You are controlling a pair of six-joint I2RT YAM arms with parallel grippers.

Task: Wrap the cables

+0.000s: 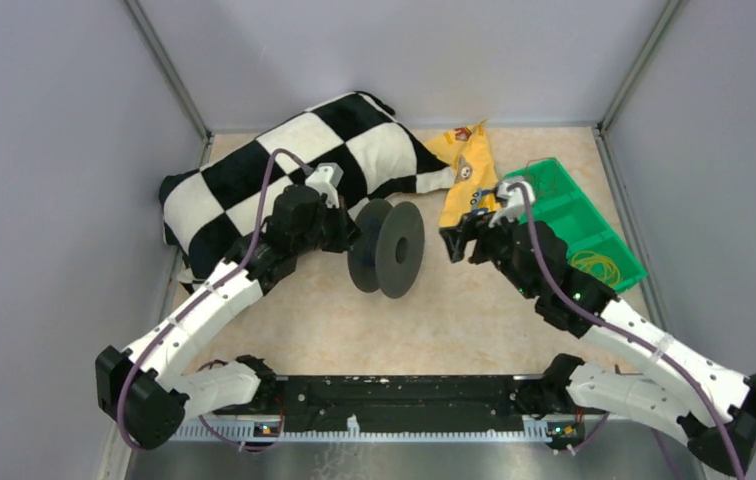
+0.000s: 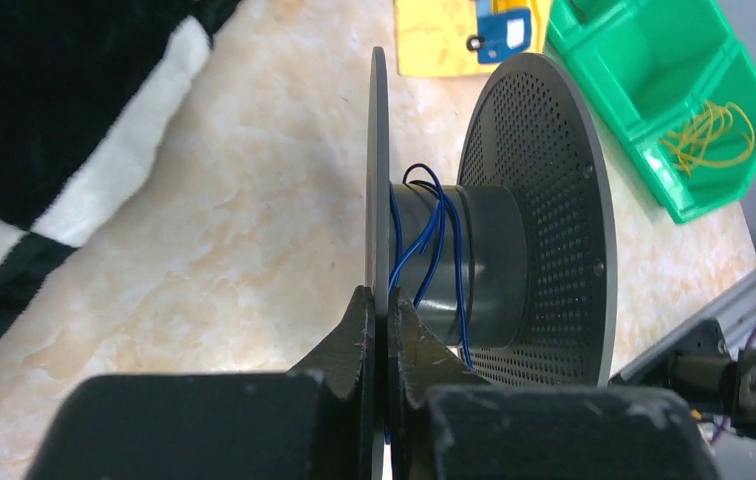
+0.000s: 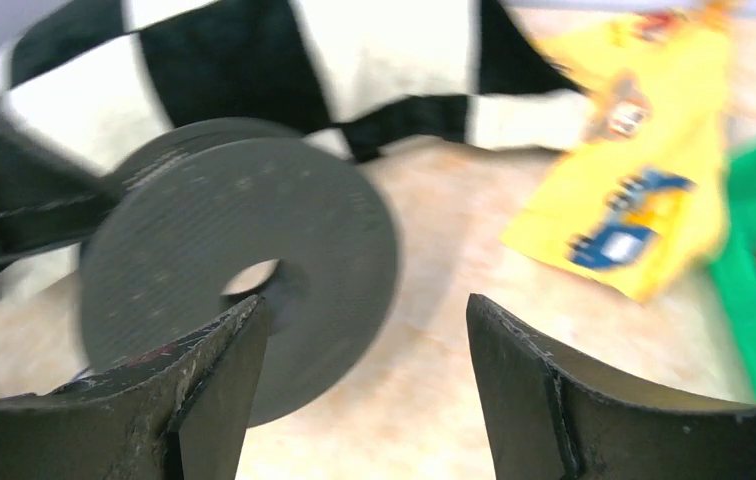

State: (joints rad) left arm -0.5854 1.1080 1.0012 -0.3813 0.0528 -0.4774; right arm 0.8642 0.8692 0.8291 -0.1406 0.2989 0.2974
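Left tool (image 2: pixel 386 325) is pinching the spool (image 1: pixel 386 247) rim, closed tight, holding it above the table (image 1: pixel 474 310). The cables (image 2: pixel 434 235) are lying in loose blue turns round the core. Right tool (image 3: pixel 364 308) is hovering wide open, empty, just right of it; winding looks barely begun, and the next move probably calls for catching the slack.

Thin blue cables (image 2: pixel 441 235) are looping loosely around the hub of the spool (image 2: pixel 544 200), just beyond the closed jaws of the left gripper (image 2: pixel 386 305).

Nothing readable here as far as I can see; the print on the yellow packet (image 1: pixel 467 168) is too small and blurry.
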